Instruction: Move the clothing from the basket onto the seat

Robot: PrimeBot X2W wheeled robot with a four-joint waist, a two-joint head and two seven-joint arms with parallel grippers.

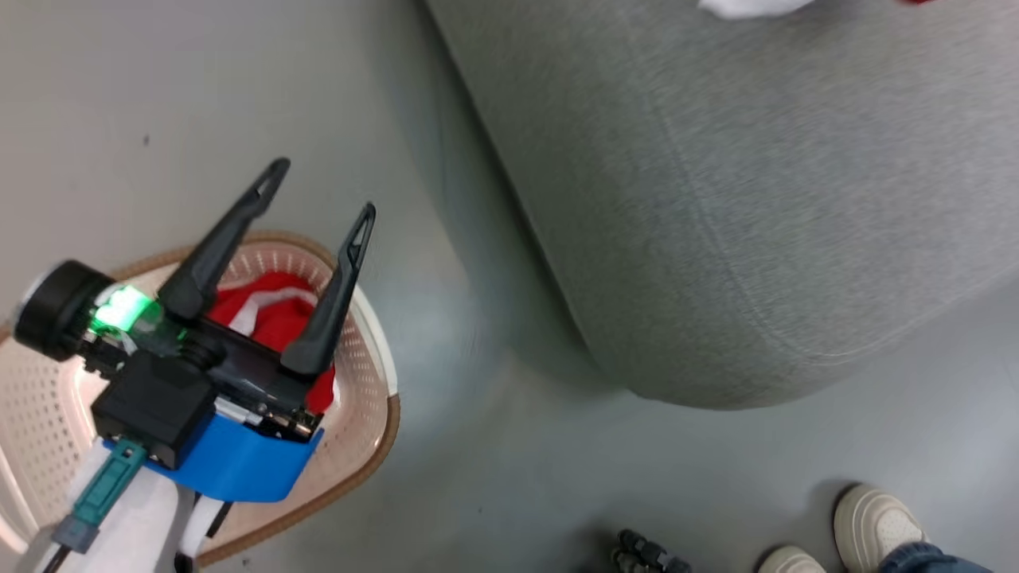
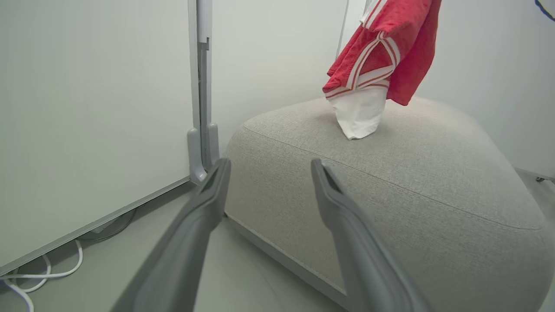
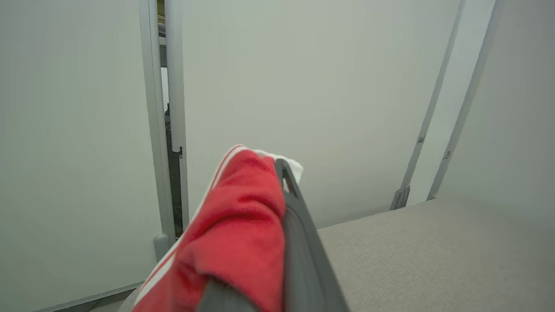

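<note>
The right gripper (image 3: 277,168) is clamped on a red-and-white garment (image 2: 381,47) that hangs over the seat (image 1: 756,239), with its white lower end touching the seat's top. On the floor near the seat's rounded corner, the basket (image 1: 376,414) holds a second red garment (image 1: 275,312). The left gripper (image 1: 320,191) hovers above it, jaws spread wide and empty.

Sports two long dark-grey fingers (image 1: 215,255) on a black block (image 1: 155,406), blue collar (image 1: 239,469), green light (image 1: 123,310), teal plug (image 1: 107,485), white forearm (image 1: 143,525).
</note>
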